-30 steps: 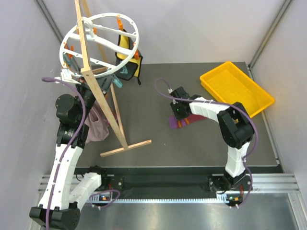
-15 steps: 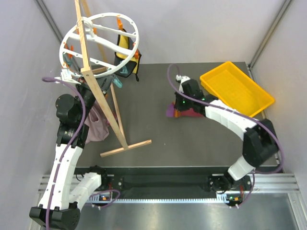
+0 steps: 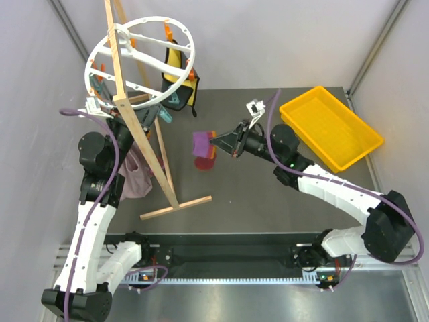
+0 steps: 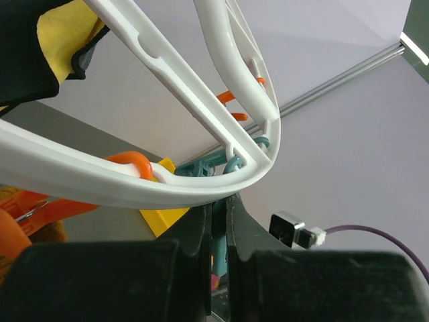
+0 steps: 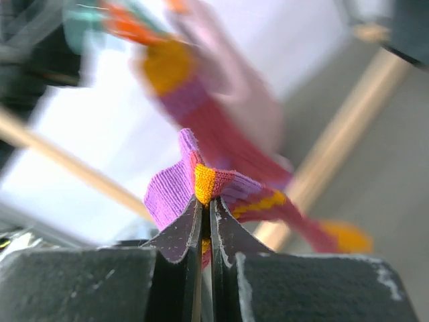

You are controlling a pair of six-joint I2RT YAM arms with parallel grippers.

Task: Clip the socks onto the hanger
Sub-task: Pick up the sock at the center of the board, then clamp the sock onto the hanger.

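right arm bringing a sock to the hanger, left arm on a teal clip

right gripper [image 3: 218, 139] sits mid-frame in the top view, jaws shut on a folded edge of the sock [image 3: 203, 143], the rest dangling free, well apart from the hanger [image 3: 192, 50]. the wooden stand [image 3: 163, 161] is clear of the way from sock to rim, left of centre. at upper left, left gripper [image 4: 219, 204] has its jaws pinched on the teal clip [image 4: 231, 163] just under the rim. can't tell if the clip mouth is open. to do it well: bring the held edge up to the clip mouth, seat the fabric deep, left eases off first, right lets go last. a thin bite would likely slip.
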